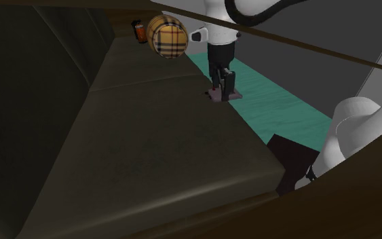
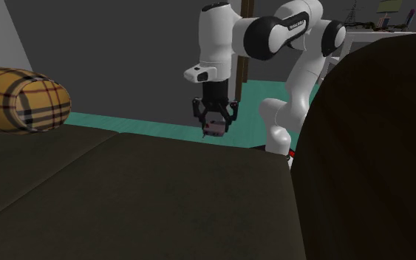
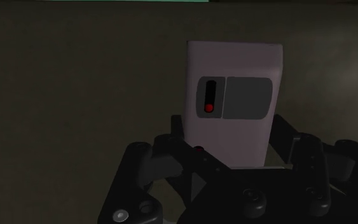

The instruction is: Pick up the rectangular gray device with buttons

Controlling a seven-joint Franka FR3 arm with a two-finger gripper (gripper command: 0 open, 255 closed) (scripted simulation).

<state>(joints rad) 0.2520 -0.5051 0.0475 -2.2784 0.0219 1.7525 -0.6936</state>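
A pale gray rectangular device with a dark button panel and a small red light stands between my gripper's black fingers, which clasp its lower end. In the shoulder view the gripper points straight down with the device in it, at the dark sofa seat's edge toward the teal floor. In the second exterior view the device hangs in the gripper just beyond the seat's far edge. Whether it still touches the cushion I cannot tell.
A tan plaid bolster pillow lies at the seat's end, with a small orange can beside it. Teal floor runs along the sofa. A dark sofa arm rises close to the second exterior camera.
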